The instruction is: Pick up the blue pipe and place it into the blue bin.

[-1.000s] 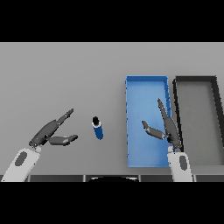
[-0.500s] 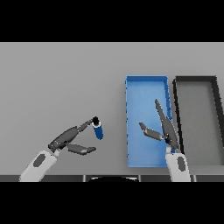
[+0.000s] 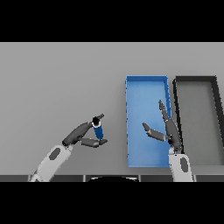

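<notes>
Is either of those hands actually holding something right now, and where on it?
The left hand is closing on the blue pipe: fingers at its dark top end, thumb near its bottom. The right hand holds nothing, open over the blue bin.

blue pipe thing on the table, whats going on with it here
The robot's left hand is closing on the short blue pipe with a dark cap, which stands on the grey table: fingers on its top, thumb under its lower end. The pipe is not yet in the open blue rectangular bin to its right. The right hand hovers open over that bin. A dark grey bin sits beside it.
</notes>
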`<state>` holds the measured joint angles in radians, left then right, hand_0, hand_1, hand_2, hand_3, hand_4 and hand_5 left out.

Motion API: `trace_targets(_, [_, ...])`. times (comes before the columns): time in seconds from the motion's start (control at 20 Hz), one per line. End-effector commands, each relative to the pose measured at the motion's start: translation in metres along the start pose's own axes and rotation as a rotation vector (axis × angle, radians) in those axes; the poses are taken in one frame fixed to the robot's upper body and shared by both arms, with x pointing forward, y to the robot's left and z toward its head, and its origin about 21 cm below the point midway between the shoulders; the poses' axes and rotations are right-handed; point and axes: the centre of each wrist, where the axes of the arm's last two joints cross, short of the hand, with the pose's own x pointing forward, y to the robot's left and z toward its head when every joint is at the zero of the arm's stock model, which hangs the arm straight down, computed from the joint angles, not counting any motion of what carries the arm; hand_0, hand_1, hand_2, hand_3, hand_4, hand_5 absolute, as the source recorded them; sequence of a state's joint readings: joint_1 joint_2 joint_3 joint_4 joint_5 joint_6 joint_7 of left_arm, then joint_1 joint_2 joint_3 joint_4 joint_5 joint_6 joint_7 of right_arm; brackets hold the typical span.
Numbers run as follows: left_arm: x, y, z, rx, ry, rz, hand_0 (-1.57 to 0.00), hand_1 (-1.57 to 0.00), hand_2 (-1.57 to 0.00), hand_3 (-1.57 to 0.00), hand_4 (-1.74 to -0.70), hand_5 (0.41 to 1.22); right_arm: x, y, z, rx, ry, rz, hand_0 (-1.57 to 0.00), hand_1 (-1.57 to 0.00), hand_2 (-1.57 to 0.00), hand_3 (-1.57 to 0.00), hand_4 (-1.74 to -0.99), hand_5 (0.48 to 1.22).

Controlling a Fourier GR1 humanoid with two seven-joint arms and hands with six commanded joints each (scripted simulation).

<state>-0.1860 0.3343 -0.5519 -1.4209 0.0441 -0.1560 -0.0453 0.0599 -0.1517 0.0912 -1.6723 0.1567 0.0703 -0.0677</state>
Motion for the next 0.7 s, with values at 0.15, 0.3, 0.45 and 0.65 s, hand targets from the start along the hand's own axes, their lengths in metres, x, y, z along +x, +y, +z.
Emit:
trace_targets(0.15, [-0.002,-0.009,-0.015,0.003,-0.055,0.035,0.00,0.00,-0.05,-0.02,-1.12,0.543,0.002,0.003,-0.001,0.007,0.019,0.016,0.00,0.00,0.00,0.00,-1.192,0.549])
trace_targets(0.3, [-0.003,-0.015,-0.020,-0.009,-0.079,0.130,0.00,-0.12,-0.27,-0.20,-1.22,0.635,0.003,-0.001,-0.001,0.001,0.004,0.027,0.00,0.00,0.00,0.00,-1.188,0.556])
trace_targets(0.45, [-0.001,-0.022,-0.028,-0.010,-0.099,0.205,-0.42,-0.64,-0.78,-0.78,-1.38,0.872,0.001,0.003,-0.002,0.006,0.007,0.017,0.00,0.00,0.00,0.00,-1.191,0.561])
trace_targets(0.65, [0.003,-0.029,-0.031,-0.016,-0.121,0.188,-1.10,-1.19,-1.25,-1.20,-1.59,1.078,0.002,0.001,-0.004,0.002,0.001,0.029,0.00,0.00,0.00,0.00,-1.179,0.561])
